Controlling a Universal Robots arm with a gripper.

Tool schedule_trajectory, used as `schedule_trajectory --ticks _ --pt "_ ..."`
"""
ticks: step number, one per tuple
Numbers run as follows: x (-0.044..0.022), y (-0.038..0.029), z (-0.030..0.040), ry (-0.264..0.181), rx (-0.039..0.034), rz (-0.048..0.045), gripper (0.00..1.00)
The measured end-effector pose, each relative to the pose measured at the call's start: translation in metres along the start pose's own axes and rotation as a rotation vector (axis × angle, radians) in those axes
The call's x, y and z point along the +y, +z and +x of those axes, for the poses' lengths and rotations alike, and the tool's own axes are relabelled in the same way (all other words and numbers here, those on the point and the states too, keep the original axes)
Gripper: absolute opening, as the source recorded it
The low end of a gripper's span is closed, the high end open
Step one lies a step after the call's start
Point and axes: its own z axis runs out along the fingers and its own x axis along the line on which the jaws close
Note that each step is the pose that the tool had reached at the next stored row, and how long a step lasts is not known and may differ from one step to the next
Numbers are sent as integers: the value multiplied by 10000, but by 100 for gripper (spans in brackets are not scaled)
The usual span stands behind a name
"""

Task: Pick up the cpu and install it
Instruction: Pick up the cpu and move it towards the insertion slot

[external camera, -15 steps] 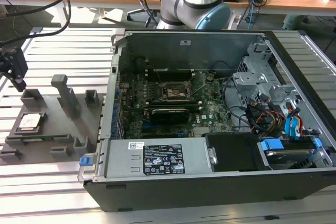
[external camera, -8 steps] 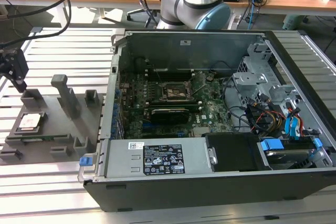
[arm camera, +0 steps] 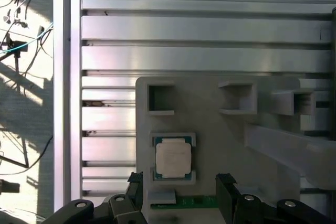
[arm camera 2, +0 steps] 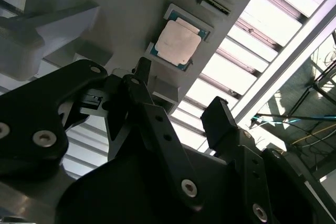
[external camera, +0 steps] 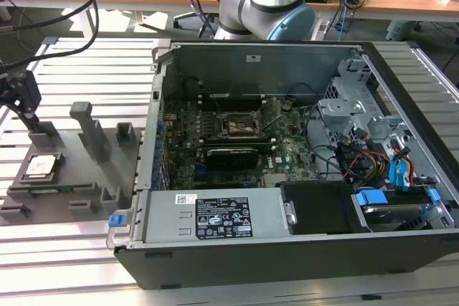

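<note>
Black fingers [arm camera 2: 152, 114] of the gripper [arm camera: 180, 179] stand spread, nothing between them, hovering above the grey tray [arm camera: 215, 135] and not touching it. The cpu [arm camera: 173, 160] lies flat in its square seat on that tray, silvery top up, just ahead of the open jaws in both wrist views and a bit nearer one finger than the other. In the exterior view the gripper sits at the far left over the tray, the tray resting on the slatted aluminium table [external camera: 79, 55]; the open computer case [external camera: 287, 249] with the empty socket [external camera: 240, 125] is well apart, toward that view's right. Step in hand looks like the approach for the pick. Doing it well likely means centring the jaws over the chip first, coming down straight, taking opposite edges evenly and keeping it level; the upright blocks [arm camera: 236, 98] close by could snag a finger.
</note>
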Motion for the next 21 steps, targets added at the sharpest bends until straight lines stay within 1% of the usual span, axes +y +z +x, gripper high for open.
schedule_trajectory --ticks 1,3,4,5,6,10,12,13,16,21 --pt "0 21 0 0 -1 2 66" --pt "1 38 1 0 -1 14 66" --pt "2 47 2 -3 1 100 66" --pt "1 61 1 -25 0 308 66" --pt "0 71 0 -57 -1 326 66" --pt "1 103 -2 -453 -11 320 66" --pt "1 122 -1 -571 -13 317 66" --pt "2 131 -1 -579 -14 316 66" --pt "-28 162 -1 -581 -16 316 66" --pt "-35 211 2 -581 -13 317 66"
